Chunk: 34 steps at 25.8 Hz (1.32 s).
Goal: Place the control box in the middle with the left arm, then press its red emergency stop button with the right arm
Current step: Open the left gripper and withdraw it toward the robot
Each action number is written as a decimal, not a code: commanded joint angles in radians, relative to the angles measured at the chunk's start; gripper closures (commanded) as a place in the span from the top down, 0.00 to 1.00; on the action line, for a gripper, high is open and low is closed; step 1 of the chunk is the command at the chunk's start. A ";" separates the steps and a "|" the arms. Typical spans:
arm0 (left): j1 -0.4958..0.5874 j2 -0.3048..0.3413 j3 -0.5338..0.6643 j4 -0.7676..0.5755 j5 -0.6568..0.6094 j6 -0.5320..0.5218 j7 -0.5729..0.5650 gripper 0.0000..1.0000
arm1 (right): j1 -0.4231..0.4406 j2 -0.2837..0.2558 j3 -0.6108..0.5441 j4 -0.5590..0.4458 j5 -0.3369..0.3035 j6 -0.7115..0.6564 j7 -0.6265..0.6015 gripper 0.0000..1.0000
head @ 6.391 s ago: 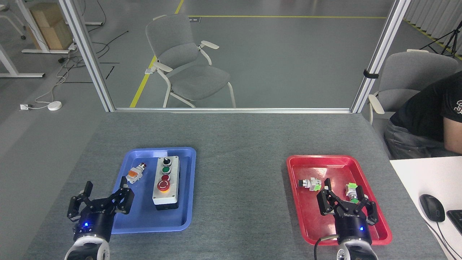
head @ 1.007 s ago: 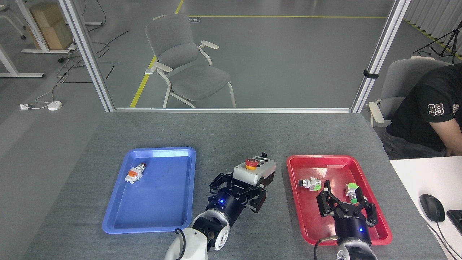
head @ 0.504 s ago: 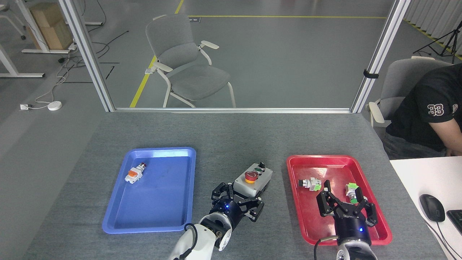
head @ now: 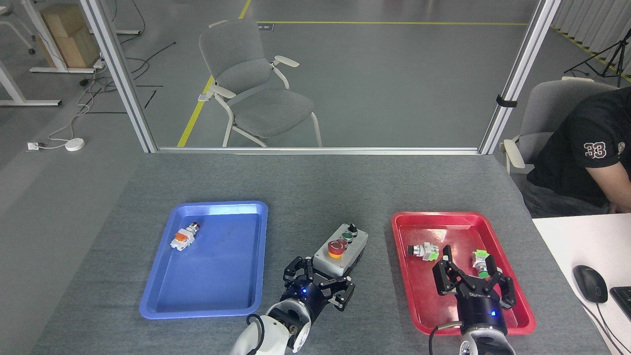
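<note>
The control box (head: 341, 249) is held tilted just over the bare grey tabletop in the middle (head: 325, 197), between the two trays, its long axis angled toward the far right. Its red emergency stop button (head: 336, 246) is at the near end, with the green button and black knob beyond it. My left gripper (head: 319, 282) sits at the box's near end, its black fingers (head: 297, 270) flanking that end and holding it. My right gripper (head: 473, 278) hovers open over the red tray, holding nothing, well to the right of the box.
The blue tray (head: 212, 205) on the left holds a small white-and-orange push-button part (head: 181, 238). The red tray (head: 438, 216) on the right holds two small green-and-white parts (head: 424, 251). A seated person (head: 581, 158) and a white desk with a mouse (head: 590, 283) are at the far right.
My left gripper carried the control box out of the blue tray to the middle, and is still lowering it down and slightly left toward the tabletop. The right arm has not moved.
</note>
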 commanded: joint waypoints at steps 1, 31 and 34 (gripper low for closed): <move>0.043 0.011 -0.001 -0.001 0.000 -0.007 -0.005 0.78 | 0.000 0.000 0.000 0.002 0.000 -0.001 -0.003 1.00; 0.468 0.390 0.171 -0.619 0.018 -0.143 0.008 0.99 | -0.055 -0.055 0.009 0.018 -0.190 -0.047 -0.009 0.04; 0.523 0.390 0.363 -0.687 0.020 -0.237 0.008 0.99 | -0.055 -0.055 0.018 0.018 -0.187 -0.058 -0.007 0.00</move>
